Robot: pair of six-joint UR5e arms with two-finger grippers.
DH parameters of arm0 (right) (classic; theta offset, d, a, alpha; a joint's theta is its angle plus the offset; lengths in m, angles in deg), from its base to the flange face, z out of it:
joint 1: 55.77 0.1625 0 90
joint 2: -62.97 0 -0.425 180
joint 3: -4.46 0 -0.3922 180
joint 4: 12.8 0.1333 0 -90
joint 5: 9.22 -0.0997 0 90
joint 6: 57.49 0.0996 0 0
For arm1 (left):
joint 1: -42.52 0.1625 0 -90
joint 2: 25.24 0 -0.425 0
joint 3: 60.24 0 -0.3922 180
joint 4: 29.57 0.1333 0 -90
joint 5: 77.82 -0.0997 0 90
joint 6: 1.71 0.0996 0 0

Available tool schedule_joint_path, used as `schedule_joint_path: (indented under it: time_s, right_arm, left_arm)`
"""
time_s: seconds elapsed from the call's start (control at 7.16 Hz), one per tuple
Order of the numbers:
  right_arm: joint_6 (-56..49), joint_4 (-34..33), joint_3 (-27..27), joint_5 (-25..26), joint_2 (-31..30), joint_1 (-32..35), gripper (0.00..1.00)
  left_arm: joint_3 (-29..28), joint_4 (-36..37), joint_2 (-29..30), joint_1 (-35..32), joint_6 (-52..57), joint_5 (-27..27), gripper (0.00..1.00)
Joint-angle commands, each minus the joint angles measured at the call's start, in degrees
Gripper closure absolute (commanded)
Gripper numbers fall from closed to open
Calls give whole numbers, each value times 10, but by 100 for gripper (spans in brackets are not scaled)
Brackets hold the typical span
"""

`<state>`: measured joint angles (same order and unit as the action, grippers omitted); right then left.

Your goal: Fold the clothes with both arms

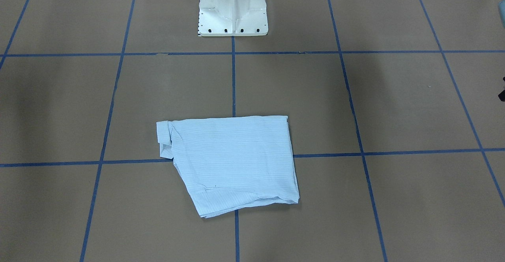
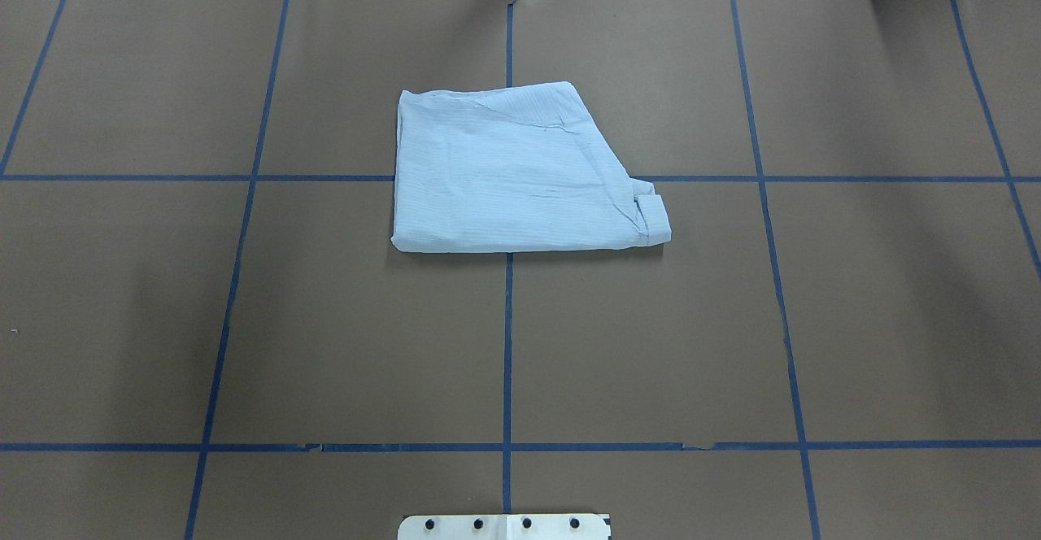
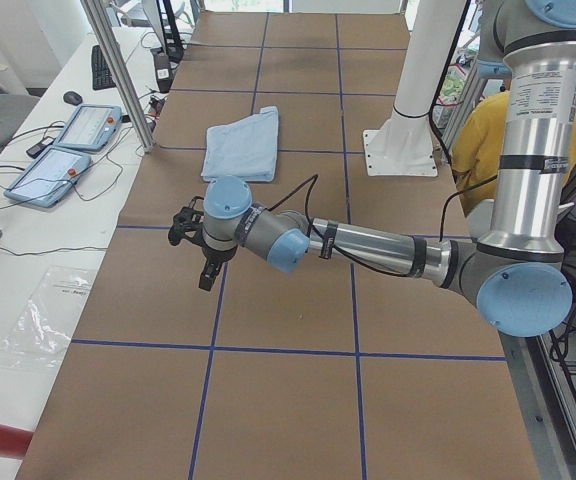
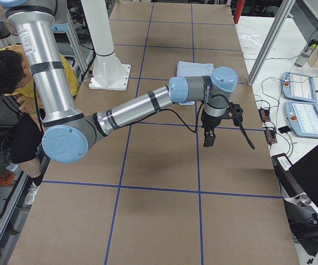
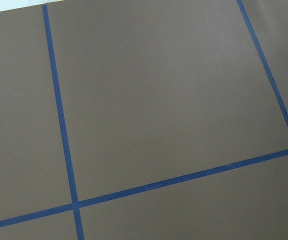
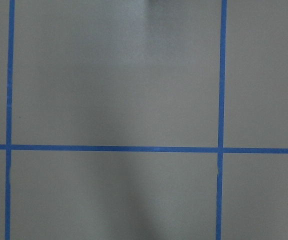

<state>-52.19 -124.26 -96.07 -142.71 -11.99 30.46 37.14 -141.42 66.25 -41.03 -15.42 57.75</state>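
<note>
The light blue striped shirt [image 1: 232, 163] lies folded into a compact, roughly square bundle at the table's middle, far from the base [image 2: 512, 174]. It also shows in the exterior left view [image 3: 240, 145] and the exterior right view [image 4: 195, 69]. Neither gripper touches it. My left gripper [image 3: 206, 270] hangs above the table toward its left end, fingers down. My right gripper [image 4: 208, 138] hangs above the table toward its right end. Both show only in the side views, so I cannot tell whether they are open or shut. Both wrist views show only brown paper and blue tape lines.
The white pedestal base [image 1: 232, 13] stands at the robot's side of the table. Blue tape lines [image 2: 507, 345] grid the brown surface. Teach pendants [image 3: 68, 150] and cables lie on a side bench beyond an aluminium post [image 3: 118, 70]. A person in yellow [image 4: 4, 72] stands behind the robot.
</note>
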Motion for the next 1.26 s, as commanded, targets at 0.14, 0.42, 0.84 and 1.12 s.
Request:
schedule_joint_path:
  time_s: [0.14,0.42,0.84,1.12]
  right_arm:
    - [3,4,2,2,3,-9,0]
    - [-5,6,7,4,-17,-15,0]
    - [-52,148,46,17,-137,-14,0]
    - [-49,186,61,0,-149,-14,0]
  left_arm:
    - [-1,-2,-8,-3,0,-2,0]
    - [-2,-5,-18,-4,4,-2,0]
    - [-18,1,-26,-15,94,-2,0]
    - [-32,2,-26,-48,95,0,0]
